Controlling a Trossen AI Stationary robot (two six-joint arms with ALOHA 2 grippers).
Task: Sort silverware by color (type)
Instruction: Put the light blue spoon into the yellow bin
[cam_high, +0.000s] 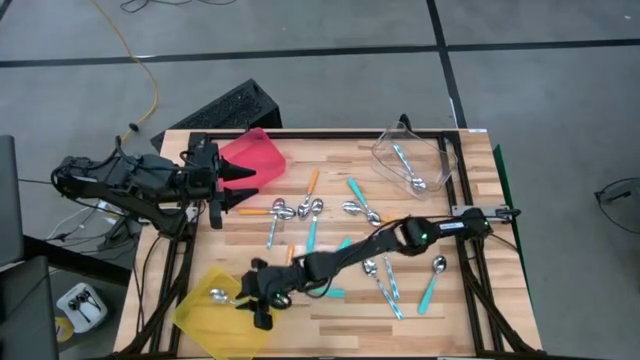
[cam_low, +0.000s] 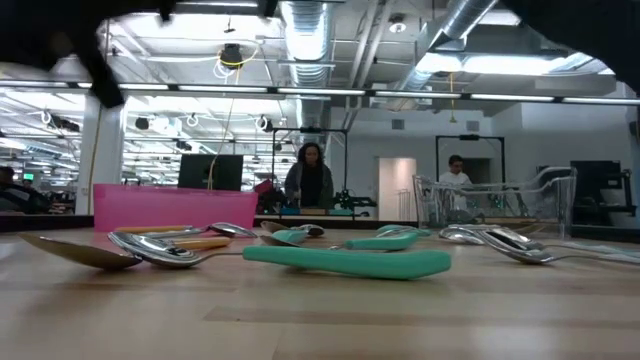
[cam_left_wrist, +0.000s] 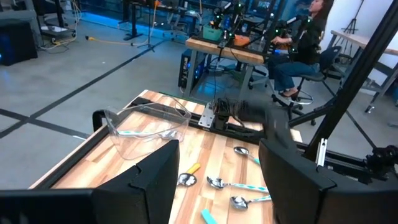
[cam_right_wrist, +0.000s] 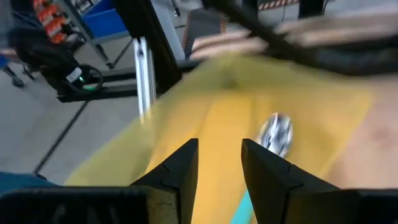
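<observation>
Spoon with a shiny bowl lies in the yellow bin at the table's front left corner. Right gripper hovers beside it, fingers parted, nothing held. Drop looks done; next, fetching another from the middle scatter. Left gripper waits released by the red bin.

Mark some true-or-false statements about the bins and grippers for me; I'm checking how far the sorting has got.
1. The clear bin holds a light blue spoon. True.
2. The right gripper is over the red bin. False: it is at the yellow bin.
3. A spoon lies in the yellow bin. True.
4. The left gripper holds a spoon. False: it is open and empty, beside the red bin.
</observation>
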